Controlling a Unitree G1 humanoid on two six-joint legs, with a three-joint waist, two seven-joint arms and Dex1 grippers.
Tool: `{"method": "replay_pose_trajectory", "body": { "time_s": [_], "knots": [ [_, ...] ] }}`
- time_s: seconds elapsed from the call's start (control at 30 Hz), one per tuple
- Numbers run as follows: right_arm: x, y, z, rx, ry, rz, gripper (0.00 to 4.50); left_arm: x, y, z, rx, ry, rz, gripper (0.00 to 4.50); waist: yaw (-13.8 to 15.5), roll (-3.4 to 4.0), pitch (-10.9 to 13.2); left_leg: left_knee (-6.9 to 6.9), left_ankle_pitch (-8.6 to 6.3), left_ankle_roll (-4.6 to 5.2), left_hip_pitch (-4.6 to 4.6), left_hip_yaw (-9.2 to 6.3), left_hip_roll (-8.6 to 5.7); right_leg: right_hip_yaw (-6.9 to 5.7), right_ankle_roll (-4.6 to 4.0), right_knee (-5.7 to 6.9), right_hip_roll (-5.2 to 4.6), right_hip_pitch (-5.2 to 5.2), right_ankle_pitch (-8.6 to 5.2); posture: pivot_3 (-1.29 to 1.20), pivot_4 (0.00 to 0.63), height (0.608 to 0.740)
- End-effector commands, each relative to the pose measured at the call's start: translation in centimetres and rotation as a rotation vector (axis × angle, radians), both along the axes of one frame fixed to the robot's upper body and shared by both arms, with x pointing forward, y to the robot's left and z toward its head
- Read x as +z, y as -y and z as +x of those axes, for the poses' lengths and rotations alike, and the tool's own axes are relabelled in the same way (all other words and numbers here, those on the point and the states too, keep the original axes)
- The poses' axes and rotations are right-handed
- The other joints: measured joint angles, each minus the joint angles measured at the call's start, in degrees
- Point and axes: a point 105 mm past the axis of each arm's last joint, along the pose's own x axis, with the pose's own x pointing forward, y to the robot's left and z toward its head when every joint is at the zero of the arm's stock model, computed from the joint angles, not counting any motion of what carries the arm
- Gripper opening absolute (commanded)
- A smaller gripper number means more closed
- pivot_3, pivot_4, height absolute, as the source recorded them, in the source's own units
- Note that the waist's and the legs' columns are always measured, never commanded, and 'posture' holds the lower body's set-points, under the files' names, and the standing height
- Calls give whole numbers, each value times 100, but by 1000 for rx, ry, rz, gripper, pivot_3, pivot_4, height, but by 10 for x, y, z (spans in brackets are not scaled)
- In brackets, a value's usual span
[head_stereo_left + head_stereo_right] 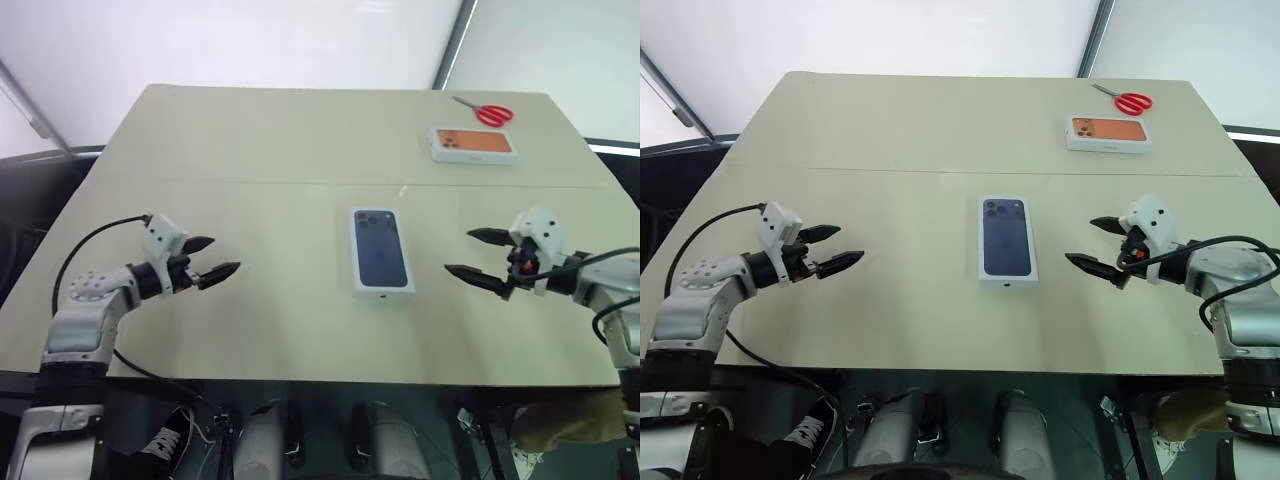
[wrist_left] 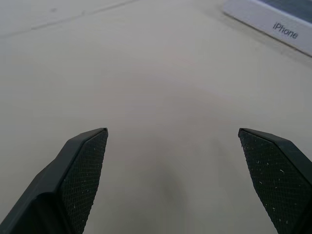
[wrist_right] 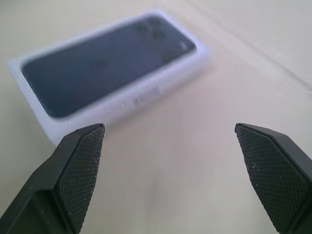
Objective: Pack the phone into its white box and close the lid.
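Legibly, "iPhone" (lid's side)

You've got two silver-grey metal arms on view, each forearm rounded with small dark screw holes near the joint, a black collar at the wrist and a white angular housing sitting on top of it. A black cable loops from the left end effector back behind its arm, and another black cable arcs over the forearm behind the right end effector, where there's a spot of orange-red at the wrist. Up close, the fingers are matt black wedges, tapering to points, their inner faces finely cross-hatched.
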Motion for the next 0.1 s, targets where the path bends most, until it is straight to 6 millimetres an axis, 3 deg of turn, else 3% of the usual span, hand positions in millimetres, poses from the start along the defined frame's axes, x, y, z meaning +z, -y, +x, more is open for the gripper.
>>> {"method": "replay_pose_trajectory", "body": {
  "time_s": [0.03, 0.1],
  "knots": [
    [13, 10, 2, -24, 67, -28, 4464, 24, -4, -2, 4, 97, 19, 4500, -2, 0, 0, 0, 0, 0, 3, -1, -1, 0, -6, 0, -2, 0, -4, 0, 150, 738],
    [13, 11, 3, -28, 71, -24, 4464, 25, -12, -3, 31, 81, 24, 4500, -6, 1, 0, -1, -2, 1, 5, -2, -1, 1, -6, -2, -3, -2, -4, 0, 150, 738]
  ]
}}
